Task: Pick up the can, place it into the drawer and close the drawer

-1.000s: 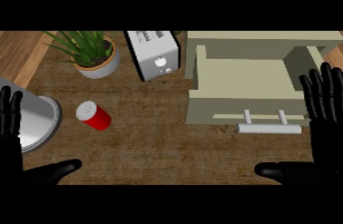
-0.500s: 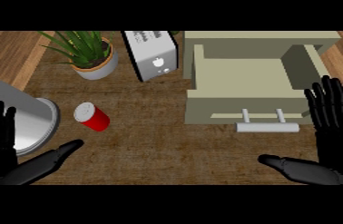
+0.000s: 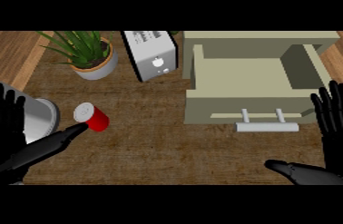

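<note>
A red can (image 3: 93, 118) with a white top stands on the wooden counter at the left. My left hand (image 3: 41, 147) comes in from the lower left, open, its thumb tip touching or almost touching the can's lower left side. The beige drawer (image 3: 249, 85) is pulled open at the upper right, its inside bare, with a pale bar handle (image 3: 266, 124) on its front. My right hand (image 3: 326, 141) shows at the right edge, open with fingers up, just right of the drawer front.
A potted green plant (image 3: 87, 55) stands at the back left. Beside it is a white toaster (image 3: 152, 54). A grey round object (image 3: 35, 119) sits at the left edge behind my left hand.
My left hand has moved right and up until its thumb reaches the can. The right hand has dropped a little along the right edge. The can has not moved.
</note>
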Robot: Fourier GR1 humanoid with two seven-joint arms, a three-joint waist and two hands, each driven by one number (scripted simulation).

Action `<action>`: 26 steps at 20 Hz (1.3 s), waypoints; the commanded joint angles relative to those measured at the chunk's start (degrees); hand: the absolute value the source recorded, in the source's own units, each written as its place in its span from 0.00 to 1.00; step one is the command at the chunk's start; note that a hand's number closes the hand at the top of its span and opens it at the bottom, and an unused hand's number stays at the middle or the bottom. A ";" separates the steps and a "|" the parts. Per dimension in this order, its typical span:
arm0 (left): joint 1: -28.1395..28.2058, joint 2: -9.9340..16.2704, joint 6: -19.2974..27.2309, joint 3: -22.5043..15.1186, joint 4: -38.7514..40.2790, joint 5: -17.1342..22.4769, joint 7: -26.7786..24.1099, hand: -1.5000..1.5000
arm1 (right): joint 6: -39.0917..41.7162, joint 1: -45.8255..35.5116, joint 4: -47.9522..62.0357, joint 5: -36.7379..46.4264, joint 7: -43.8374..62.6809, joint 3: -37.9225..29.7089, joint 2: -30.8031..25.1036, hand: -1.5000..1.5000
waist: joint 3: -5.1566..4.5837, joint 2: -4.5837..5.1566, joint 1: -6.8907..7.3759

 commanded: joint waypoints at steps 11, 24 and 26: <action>4.03 -1.44 8.16 -6.94 18.11 4.08 -16.63 0.00 | 1.49 3.58 -3.89 -0.12 -1.58 -1.35 1.36 0.00 | -0.02 -0.02 -0.01; 3.29 -1.46 8.62 -1.25 36.95 13.71 -33.78 0.00 | 5.47 6.68 -12.97 -7.37 6.06 -7.63 -1.54 0.00 | -0.04 -0.05 -0.27; -2.55 -0.78 8.56 -0.31 36.29 11.22 -26.97 0.00 | 3.94 -1.33 -6.31 -6.08 6.97 -9.54 -3.23 0.00 | 0.00 0.01 0.06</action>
